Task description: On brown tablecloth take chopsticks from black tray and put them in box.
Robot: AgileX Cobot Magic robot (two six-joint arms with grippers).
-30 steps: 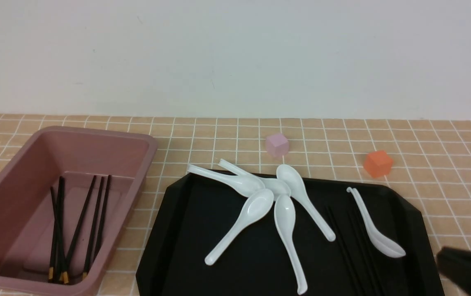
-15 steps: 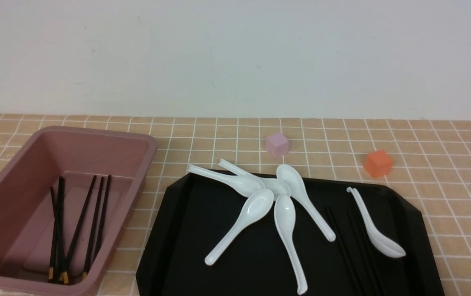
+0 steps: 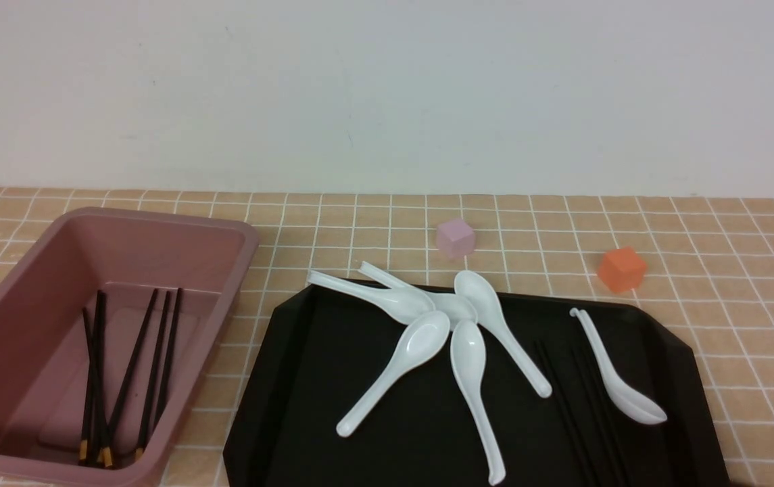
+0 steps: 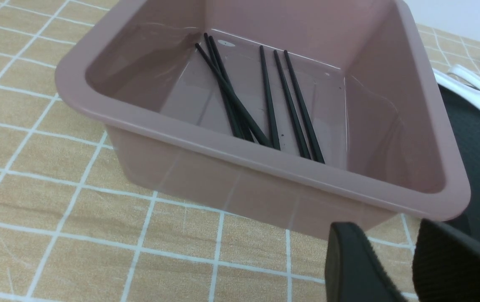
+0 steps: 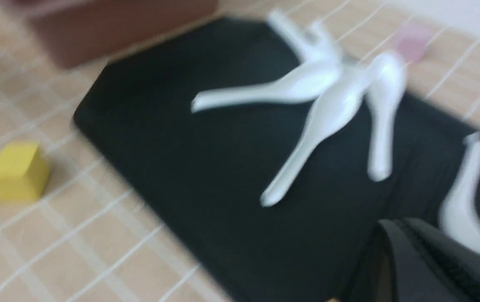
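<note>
The tabletop wears a brown tablecloth (image 3: 373, 233), tan-orange and ruled with thin white lines into small squares. On it, on the robot's left, stands the box (image 3: 243, 243), a deep tub of smooth dusty-pink plastic with rounded corners and a rolled rim. Six slim chopsticks (image 3: 132, 365) lie on its glossy floor, black and straight; three bunch and cross on one side, three spread apart on the other. Narrow gold bands mark the near ends of some.

Beside the box lies the black tray (image 3: 366, 352), broad and flat with cut-off corners and a low raised rim. Towards its right side, more chopsticks (image 3: 566, 412) rest in slender parallel lines, dark on dark. The white spoons (image 3: 471, 379) are glazed and shiny, with oval bowls; five cluster together, two of their handles reaching over the far rim, and one lies apart beyond the chopsticks.

Behind the tray sit a matte pink cube (image 3: 455, 239) and an orange cube (image 3: 622, 269). A yellow block (image 5: 17, 171) sits on the cloth near the tray.

The left fingers (image 4: 348, 251) are dark, part open and holding nothing, just outside the box. The right fingers (image 5: 403, 256) are blurred, their tips close together over the tray; whether they grip anything, I cannot tell.
</note>
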